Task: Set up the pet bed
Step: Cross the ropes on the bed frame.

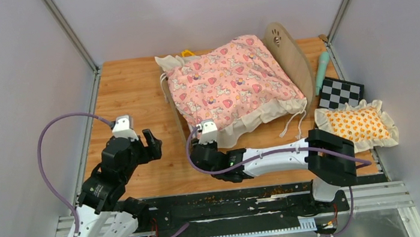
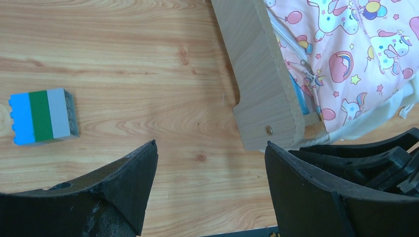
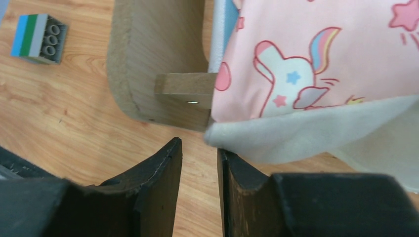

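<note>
Top external view: the pet bed [image 1: 234, 85] sits toward the back of the wooden table [image 1: 132, 92], angled. Its rounded headboard [image 1: 288, 54], with a paw-print cutout [image 1: 277, 40], is on the right side. A pink unicorn-print quilt [image 1: 230, 83] covers the top of the bed, and its cream ruffle [image 1: 245, 125] hangs over the near side. An orange-patterned frilled pillow [image 1: 357, 124] lies apart from the bed at the right edge of the table, just in front of a small checkerboard card [image 1: 340, 91].

The left gripper [image 2: 211, 145] hovers over bare tabletop to the left of the bed's foot end, its jaws spread wide and holding nothing. Its wrist camera shows the light-wood footboard [image 2: 259, 79] ahead of the right finger. A blue, green and grey toy brick [image 2: 42, 116] lies off to the left on the table.

The right gripper [image 3: 199, 148] reaches across from the right to the near foot corner of the bed. Its jaws stand narrow, with only tabletop visible in the slim gap and nothing pinched. The ruffle's edge hangs just above one fingertip; contact cannot be judged. A strip of the blue-striped mattress [image 3: 221, 34] shows between the footboard and the quilt.
</note>
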Motion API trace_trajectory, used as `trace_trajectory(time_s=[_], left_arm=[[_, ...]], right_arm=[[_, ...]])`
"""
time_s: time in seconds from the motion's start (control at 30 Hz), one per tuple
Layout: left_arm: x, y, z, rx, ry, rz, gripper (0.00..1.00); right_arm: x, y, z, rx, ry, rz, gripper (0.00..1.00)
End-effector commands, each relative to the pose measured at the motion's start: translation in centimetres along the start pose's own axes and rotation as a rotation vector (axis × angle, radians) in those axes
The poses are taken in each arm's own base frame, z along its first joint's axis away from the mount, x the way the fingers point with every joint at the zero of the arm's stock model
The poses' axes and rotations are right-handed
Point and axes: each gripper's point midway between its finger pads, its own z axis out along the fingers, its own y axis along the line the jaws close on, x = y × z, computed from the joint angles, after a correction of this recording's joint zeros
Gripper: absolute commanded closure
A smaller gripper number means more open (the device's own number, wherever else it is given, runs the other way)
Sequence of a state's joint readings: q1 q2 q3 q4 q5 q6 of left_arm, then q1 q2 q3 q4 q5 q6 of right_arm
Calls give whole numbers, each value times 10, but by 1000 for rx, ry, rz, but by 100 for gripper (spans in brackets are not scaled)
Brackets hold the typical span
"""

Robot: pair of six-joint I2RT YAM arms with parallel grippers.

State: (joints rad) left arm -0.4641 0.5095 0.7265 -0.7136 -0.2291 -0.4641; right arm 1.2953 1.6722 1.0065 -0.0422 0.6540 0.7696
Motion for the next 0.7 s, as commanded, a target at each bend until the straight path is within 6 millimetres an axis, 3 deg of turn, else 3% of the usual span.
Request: trace_trajectory(time_s=[0.0, 0.3, 0.5, 0.67], left_arm=[[-7, -4, 1, 27, -32, 12, 14], [-6, -5, 2, 29, -28, 14, 15], [-6, -5, 2, 28, -28, 14, 15], [-5, -6, 2, 34, -26, 13, 15]], right_arm=[[-14, -3, 3, 65, -60, 38, 67], [-13, 6, 11, 26, -59, 53, 66], [-19, 17, 16, -32, -87, 70, 70], [-14, 15, 19, -53, -89, 84, 73]])
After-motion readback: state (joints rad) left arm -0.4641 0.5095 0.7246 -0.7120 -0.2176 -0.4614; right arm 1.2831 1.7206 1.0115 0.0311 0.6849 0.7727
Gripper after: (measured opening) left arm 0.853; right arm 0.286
